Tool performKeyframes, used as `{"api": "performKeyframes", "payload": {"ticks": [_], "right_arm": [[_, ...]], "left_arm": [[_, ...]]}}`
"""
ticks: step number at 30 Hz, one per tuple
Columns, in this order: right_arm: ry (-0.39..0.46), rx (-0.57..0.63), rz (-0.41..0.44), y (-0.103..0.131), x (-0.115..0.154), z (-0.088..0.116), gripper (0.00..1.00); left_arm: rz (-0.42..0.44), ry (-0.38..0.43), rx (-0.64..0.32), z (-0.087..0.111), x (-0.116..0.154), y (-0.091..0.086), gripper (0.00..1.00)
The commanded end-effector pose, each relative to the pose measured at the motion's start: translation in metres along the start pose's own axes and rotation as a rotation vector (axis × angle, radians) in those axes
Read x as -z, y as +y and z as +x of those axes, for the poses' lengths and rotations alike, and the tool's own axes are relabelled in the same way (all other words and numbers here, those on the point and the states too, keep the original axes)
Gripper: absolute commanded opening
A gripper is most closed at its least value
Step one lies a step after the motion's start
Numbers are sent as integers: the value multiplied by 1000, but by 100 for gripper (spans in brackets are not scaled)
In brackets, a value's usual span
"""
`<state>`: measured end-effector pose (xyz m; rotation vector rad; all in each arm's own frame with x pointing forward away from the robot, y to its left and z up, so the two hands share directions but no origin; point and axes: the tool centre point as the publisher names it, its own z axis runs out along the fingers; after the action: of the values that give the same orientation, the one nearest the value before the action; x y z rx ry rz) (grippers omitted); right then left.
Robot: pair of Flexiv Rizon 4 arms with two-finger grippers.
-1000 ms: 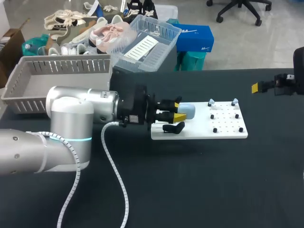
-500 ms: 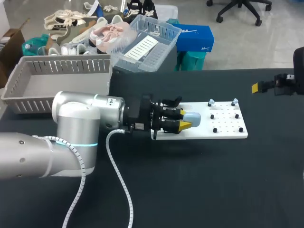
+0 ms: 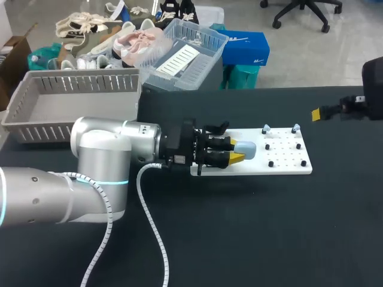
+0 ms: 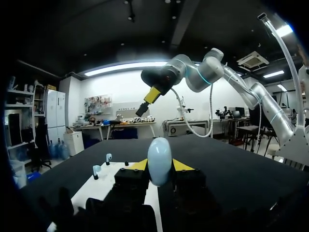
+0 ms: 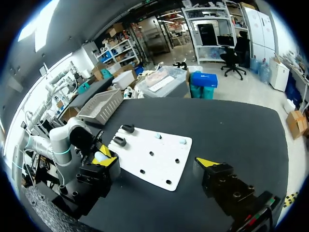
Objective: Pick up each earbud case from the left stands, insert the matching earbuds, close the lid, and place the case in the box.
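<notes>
One pale blue earbud case (image 3: 246,149) is in play, and it sits clamped between the two yellow tips of my left gripper (image 3: 237,153), a finger pressed on either side. From the left wrist camera the case (image 4: 159,161) stands on end between the fingers and rises well above both tips of the left gripper (image 4: 160,167). I cannot tell whether its underside touches the white board (image 3: 254,167) beneath the fingers.

Two earbuds (image 3: 266,128) stand on pegs at the board's far end, ahead of the left fingertips and well apart from the case. One grey basket (image 3: 36,128) sits behind the left arm, away from the fingers.

My right gripper (image 3: 318,112) hangs beyond the board's far end with nothing between its fingers. The head camera catches only one of its yellow tips. Its own wrist camera shows the right gripper (image 5: 158,163) spread wide, with the board (image 5: 145,147) lying ahead between the two fingers.

That same view picks out two dark stands (image 5: 128,128) on the board near the case (image 5: 100,156), where the head camera shows only one above the left fingers. It also counts four small black pegs (image 5: 151,153) on the near side of the earbuds (image 5: 158,136). The left wrist camera sees the right gripper (image 4: 150,96) high ahead of its fingers.
</notes>
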<state>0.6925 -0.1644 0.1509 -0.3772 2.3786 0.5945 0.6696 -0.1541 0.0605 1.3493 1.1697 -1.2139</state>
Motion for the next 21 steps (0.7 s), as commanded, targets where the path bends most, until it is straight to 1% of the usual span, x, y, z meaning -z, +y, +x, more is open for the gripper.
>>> {"api": "performKeyframes", "payload": {"ticks": [1,8,12,16,21], "right_arm": [[24,51,13,29,1,4,100],[68,141,-18,67,-5,16,100],[95,179,-16,81,-9,25,100],[129,194,-25,89,-14,35,100],[165,205,-48,101,-23,44,100]], "left_arm": [[-14,-4,10,2,-1,5,0],[-11,-12,17,4,-1,9,0],[-10,-15,22,5,-1,12,0],[-16,-16,19,4,-1,17,0],[-16,-16,19,4,-1,17,0]]}}
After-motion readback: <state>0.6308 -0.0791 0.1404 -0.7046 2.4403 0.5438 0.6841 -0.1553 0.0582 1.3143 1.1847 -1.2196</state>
